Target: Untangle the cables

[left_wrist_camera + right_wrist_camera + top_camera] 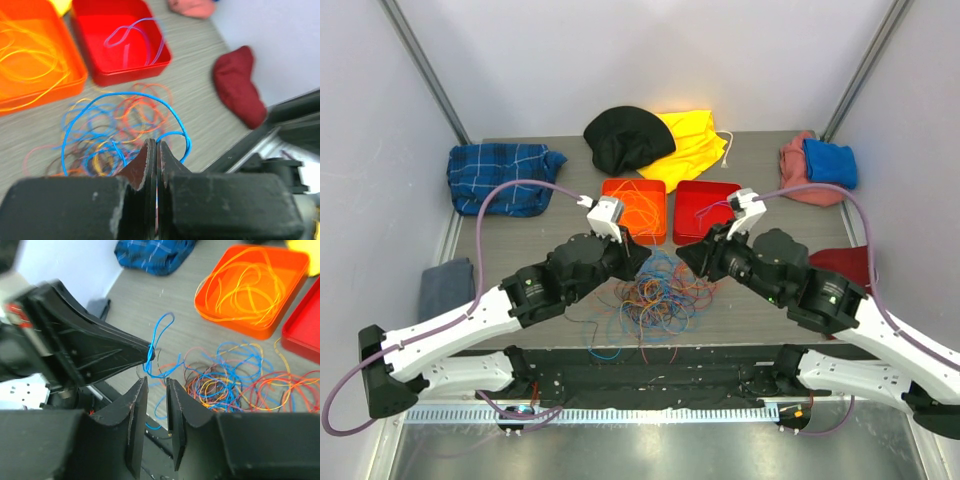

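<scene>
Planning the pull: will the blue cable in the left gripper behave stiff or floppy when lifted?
Probably floppy: the blue cable curls in loose loops at the left gripper. Likely light, being thin. It may drag the tangle it runs into.

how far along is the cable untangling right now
Done: yellow cables lie in the orange tray, a purple cable in the red tray. In hand: the left gripper pinches a blue cable; the right gripper is open beside it. Left: the tangled pile.

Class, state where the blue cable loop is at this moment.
In the right wrist view, the blue cable loop is pinched by the left pincer, just left of the cable tangle and nearer than the orange tray.
</scene>
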Controlling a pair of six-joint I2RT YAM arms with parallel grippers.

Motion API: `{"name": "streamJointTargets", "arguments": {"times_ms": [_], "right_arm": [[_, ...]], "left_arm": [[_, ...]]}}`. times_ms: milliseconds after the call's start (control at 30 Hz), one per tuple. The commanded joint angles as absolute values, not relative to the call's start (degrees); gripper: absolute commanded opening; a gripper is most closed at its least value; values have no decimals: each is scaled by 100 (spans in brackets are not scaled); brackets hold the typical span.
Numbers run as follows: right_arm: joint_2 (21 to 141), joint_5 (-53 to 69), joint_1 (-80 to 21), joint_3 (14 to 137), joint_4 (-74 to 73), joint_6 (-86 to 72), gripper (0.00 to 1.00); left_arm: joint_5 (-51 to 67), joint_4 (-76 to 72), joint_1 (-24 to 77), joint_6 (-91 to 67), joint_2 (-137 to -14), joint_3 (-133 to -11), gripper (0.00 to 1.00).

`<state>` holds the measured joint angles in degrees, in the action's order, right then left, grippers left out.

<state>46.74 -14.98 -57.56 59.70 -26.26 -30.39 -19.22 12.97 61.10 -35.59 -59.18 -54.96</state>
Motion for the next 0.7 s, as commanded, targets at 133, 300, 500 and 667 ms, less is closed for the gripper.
{"name": "streamJointTargets", "arguments": {"times_ms": [133,300,500,667], "right_arm": [[4939,-1020,-5748,5906,-1916,-3226,31],[5045,-984,-5739,5976,-1898,-3191,32],[5124,-984,-5739,5959,-1854,-3164,32],[5142,-993,-5739,5941,-1846,-3155,31]], "left_arm": [[-1301,624,6126,-3551,-5950,-5818,0],[-1257,589,6126,-3577,-5976,-5801,0],[-1230,571,6126,-3551,-5985,-5827,0],[-1213,571,6126,-3524,-5985,-5854,0]]}}
